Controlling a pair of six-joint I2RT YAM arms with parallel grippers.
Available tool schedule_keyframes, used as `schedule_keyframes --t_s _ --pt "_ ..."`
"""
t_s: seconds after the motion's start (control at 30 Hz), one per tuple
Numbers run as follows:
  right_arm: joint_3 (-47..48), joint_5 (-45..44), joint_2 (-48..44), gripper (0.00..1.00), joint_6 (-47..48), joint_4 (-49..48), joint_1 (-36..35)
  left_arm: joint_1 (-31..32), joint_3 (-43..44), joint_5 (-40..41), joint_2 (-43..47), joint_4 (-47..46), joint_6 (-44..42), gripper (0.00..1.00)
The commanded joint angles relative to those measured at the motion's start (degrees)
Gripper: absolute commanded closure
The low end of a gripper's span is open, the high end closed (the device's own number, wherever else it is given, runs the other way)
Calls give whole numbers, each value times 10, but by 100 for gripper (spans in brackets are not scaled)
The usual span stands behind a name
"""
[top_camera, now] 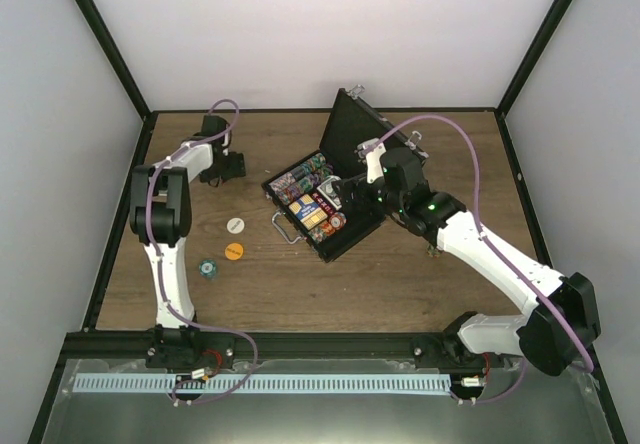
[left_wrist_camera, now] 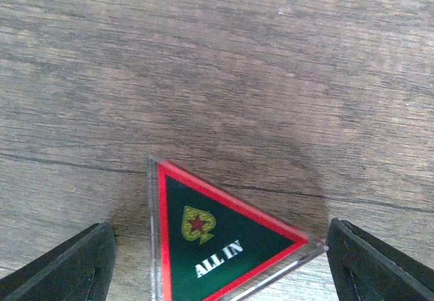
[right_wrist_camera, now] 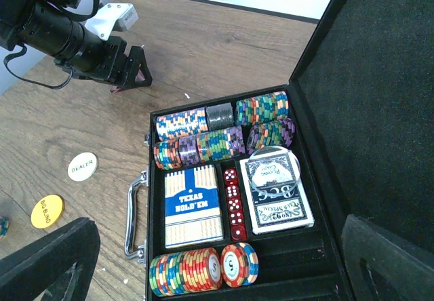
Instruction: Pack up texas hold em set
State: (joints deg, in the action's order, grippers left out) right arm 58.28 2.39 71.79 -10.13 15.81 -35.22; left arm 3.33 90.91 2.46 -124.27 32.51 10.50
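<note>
The black hinged case point(top_camera: 352, 236) lies open mid-table with its lid point(top_camera: 362, 132) raised. In the right wrist view its tray point(right_wrist_camera: 339, 260) holds rows of multicoloured chips point(right_wrist_camera: 203, 145), a blue Texas Hold'em card box point(right_wrist_camera: 193, 206), red dice point(right_wrist_camera: 234, 203), a blue-backed deck point(right_wrist_camera: 278, 203) with a clear round disc point(right_wrist_camera: 274, 167) on it, and more chips point(right_wrist_camera: 203, 268). My right gripper point(right_wrist_camera: 217, 274) hovers open and empty above the tray. My left gripper point(left_wrist_camera: 220, 267) is open at the far left, straddling a triangular green and red "ALL IN" token point(left_wrist_camera: 210, 240) lying on the wood.
A white DEALER button point(right_wrist_camera: 82, 166), an orange blind button point(right_wrist_camera: 47, 210) and a teal chip point(top_camera: 207, 267) lie on the wood left of the case's silver handle point(right_wrist_camera: 132, 213). Black frame posts and grey walls bound the table.
</note>
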Motion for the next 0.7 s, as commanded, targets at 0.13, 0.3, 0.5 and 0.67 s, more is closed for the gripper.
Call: schedule_keyframes --t_s 0.13,0.3,0.5,0.67 --pt "0 -2 2 0 -5 -9 3 15 18 42 -30 28 -33 16" --pt "-2 -1 2 0 -5 -12 3 20 23 48 -44 37 -35 20" --pt "-4 -5 2 0 -4 -13 3 20 29 57 -50 44 -26 29" --pt "-4 -6 1 0 -4 -13 3 20 25 63 -41 47 -22 35"
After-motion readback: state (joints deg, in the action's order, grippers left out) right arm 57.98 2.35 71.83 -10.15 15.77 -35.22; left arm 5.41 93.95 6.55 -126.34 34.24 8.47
